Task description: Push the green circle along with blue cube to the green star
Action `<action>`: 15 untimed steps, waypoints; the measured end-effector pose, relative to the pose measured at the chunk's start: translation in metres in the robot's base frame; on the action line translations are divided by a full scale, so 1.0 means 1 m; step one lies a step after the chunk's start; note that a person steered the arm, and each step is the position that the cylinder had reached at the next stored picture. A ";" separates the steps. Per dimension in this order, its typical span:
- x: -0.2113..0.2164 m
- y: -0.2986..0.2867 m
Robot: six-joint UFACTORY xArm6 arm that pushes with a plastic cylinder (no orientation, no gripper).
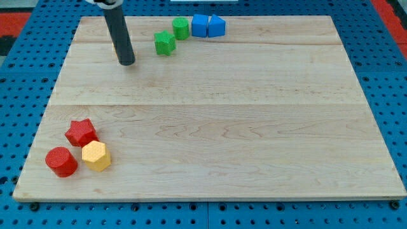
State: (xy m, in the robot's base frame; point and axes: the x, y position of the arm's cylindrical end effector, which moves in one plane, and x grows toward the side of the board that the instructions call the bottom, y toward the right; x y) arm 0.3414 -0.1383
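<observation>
The green circle [181,28] sits near the board's top edge, touching the blue cube [200,26] on its right. A second blue block [216,26], wedge-like, touches the cube's right side. The green star [165,43] lies just below-left of the green circle, close to it or touching. My tip [126,62] rests on the board to the left of the green star, a short gap away, and touches no block.
A red star [81,132], a red cylinder [61,161] and a yellow hexagon [96,156] cluster at the board's lower left. The wooden board [222,127] lies on a blue pegboard surface.
</observation>
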 end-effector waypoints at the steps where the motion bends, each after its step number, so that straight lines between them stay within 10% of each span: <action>1: -0.021 0.082; 4: -0.086 0.017; 6: -0.101 0.230; 10: -0.114 0.057; 12: -0.149 0.152; 15: -0.133 0.083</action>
State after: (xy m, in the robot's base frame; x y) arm 0.2088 -0.0557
